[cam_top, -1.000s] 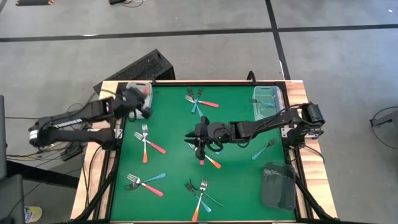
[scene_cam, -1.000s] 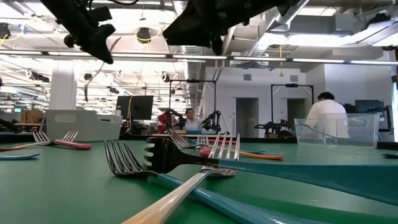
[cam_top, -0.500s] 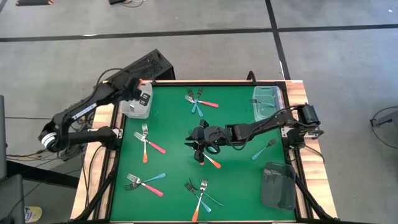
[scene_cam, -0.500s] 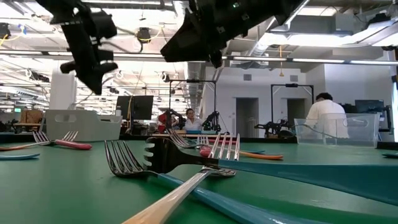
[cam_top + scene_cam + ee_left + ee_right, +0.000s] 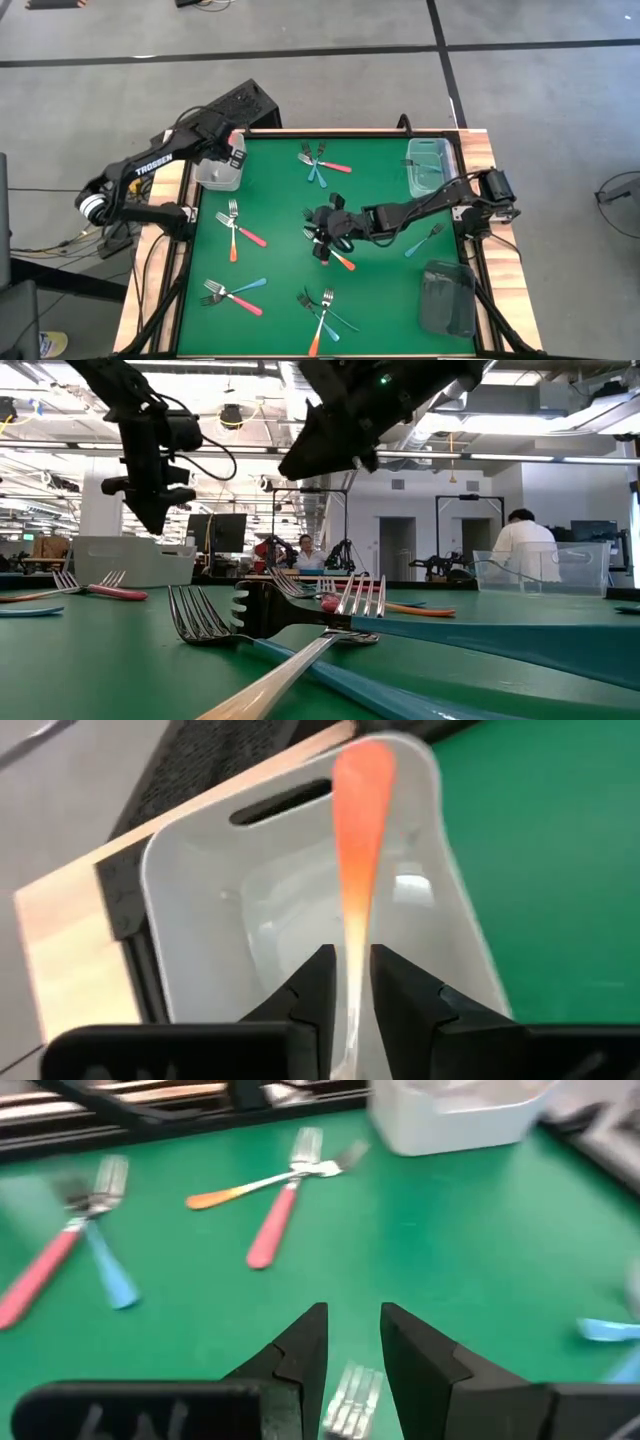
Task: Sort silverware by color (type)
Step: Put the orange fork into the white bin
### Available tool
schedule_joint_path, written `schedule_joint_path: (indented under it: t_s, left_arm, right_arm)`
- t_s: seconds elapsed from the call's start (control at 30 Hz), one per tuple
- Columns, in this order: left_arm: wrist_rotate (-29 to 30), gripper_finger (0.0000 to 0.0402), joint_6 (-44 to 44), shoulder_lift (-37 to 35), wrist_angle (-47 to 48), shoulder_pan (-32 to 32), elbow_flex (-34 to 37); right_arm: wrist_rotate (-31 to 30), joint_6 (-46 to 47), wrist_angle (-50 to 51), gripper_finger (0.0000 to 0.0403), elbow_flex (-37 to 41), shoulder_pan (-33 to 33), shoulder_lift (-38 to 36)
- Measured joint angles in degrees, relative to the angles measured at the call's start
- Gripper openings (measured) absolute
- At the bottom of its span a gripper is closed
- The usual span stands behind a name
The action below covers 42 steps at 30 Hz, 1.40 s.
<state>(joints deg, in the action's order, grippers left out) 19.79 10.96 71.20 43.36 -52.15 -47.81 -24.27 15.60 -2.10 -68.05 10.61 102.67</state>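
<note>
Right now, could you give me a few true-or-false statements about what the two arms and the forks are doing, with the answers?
1. The left gripper holds an orange-handled fork over a white bin. True.
2. The right gripper is parked above the clear bin at the table's far right corner. False: it is over the middle of the green mat, just above a fork's tines.
3. The right gripper's fingers are open, with nothing between them. True.
4. All forks are already in bins. False: several small piles still lie on the mat.
5. A dark bin sits at the near right corner. True.
</note>
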Motion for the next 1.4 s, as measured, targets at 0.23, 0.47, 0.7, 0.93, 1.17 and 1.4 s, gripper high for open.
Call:
schedule_joint_path:
  t_s: [0.23,0.47,0.7,0.93,1.17,1.4]
  left_arm:
    - [2.5,0.0086,0.0,1.1,0.5,0.8,0.0]
    - [0.3,0.0094,-3.2,-3.7,0.6,3.7,0.0]
    - [-6.3,0.0094,0.5,-15.2,-10.0,18.4,5.4]
    - [-6.0,0.0094,0.6,-25.0,-33.3,37.3,18.6]
    - [-3.0,0.0094,2.9,-26.7,-44.8,45.0,26.9]
    - [-2.5,0.0094,7.6,-23.7,-44.9,49.4,27.6]
  right_arm:
    - [-12.6,1.2,9.8,0.0117,0.1,3.3,-2.5]
    - [-17.8,10.5,23.3,0.0116,-0.1,4.5,-4.9]
    - [-17.8,21.8,37.7,0.0116,0.8,5.0,-4.0]
    - [-17.6,30.5,37.4,0.0116,7.3,8.8,-6.5]
    - [-12.7,36.6,24.9,0.0116,17.6,10.7,-9.5]
    - [-11.1,34.6,2.2,0.0116,24.8,12.3,-10.9]
